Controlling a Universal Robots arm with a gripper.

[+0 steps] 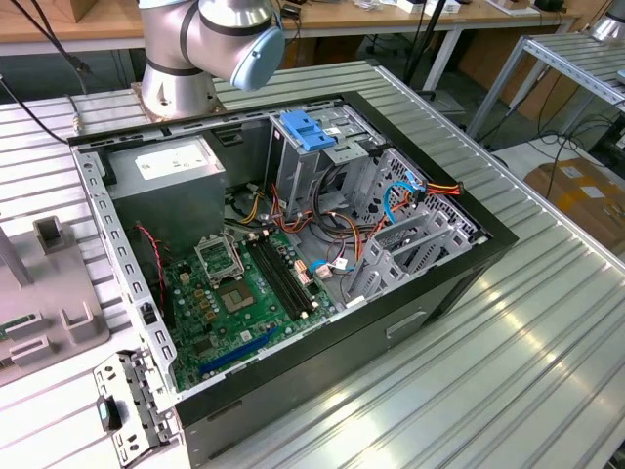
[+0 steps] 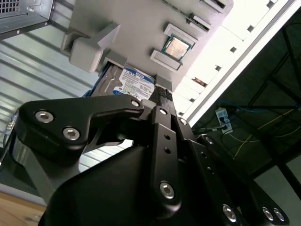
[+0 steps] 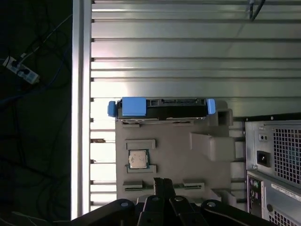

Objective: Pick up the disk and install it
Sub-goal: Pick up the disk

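Holder: a grey holder [image 3: 174,155] lies on the table [image 3: 188,56], under and ahead of the gripper [image 3: 162,181].
Disk: the disk [image 3: 162,107] stands on edge in the slot at the holder's end farthest from the gripper. The blue ends of its frame stick out on both sides. In the second wrist view its labelled face [image 2: 136,84] shows just past the fingertips.
Chip: a square chip [image 3: 138,159] sits in a shallow pocket of the holder, between the gripper and the disk.
Case: in the exterior view the case [image 1: 430,322] lies open on its side. Inside are a motherboard [image 1: 234,293], a power supply [image 1: 171,176], a blue bracket [image 1: 308,130] on the drive cage, and loose cables [image 1: 332,230].
Gripper: in both wrist views the fingers [image 2: 162,92] are pressed together with nothing between them. The gripper hangs over the holder's near end, apart from the disk.
Arm: a grey joint of the arm [image 1: 210,39] stands behind the case in the exterior view.
Edges: the table's edge [image 3: 80,141] runs close along one side of the holder. Past it is dark floor with a power strip [image 3: 19,69] and wires. The case's rear panel [image 3: 277,155] stands just beside the holder on the other side.
Room: ahead of the gripper, beyond the disk, the ribbed table is bare.
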